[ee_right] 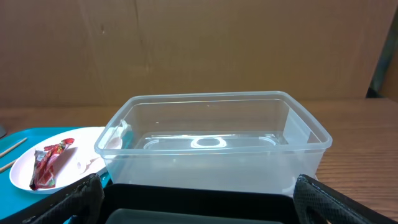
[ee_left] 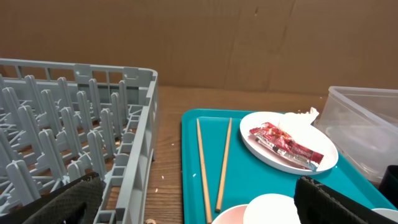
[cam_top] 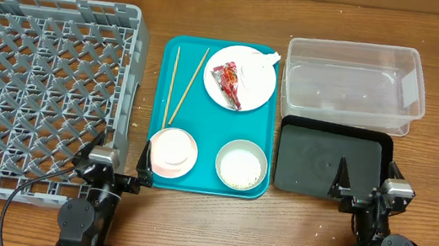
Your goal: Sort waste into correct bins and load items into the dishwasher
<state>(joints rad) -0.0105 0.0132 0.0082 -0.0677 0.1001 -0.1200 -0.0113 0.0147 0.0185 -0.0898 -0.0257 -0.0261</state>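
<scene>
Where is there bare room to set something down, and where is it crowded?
Free: inside the dish rack, the clear tub, the black tray; bare table in front of the teal tray. Crowded: the teal tray, holding plate, pinkish bowl, grey-green bowl, chopsticks.

On my left stands the large square grey plastic dish rack (cam_top: 39, 74), and just right of it lies the teal rectangular serving tray (cam_top: 210, 130). On that tray, two thin wooden chopsticks (cam_top: 180, 84) lie far left, the pale round plate (cam_top: 259, 81) far right carries the crinkled red snack wrapper (cam_top: 229, 84) and crumpled white paper napkin (cam_top: 269, 59), the small pinkish bowl (cam_top: 192, 147) holding the small white cup (cam_top: 169, 152) sits near left, and the grey-green bowl (cam_top: 221, 159) of loose white rice grains (cam_top: 241, 170) near right. On my right, the clear rectangular plastic tub (cam_top: 355, 47) stands behind the shallow black rectangular tray (cam_top: 317, 157).
</scene>
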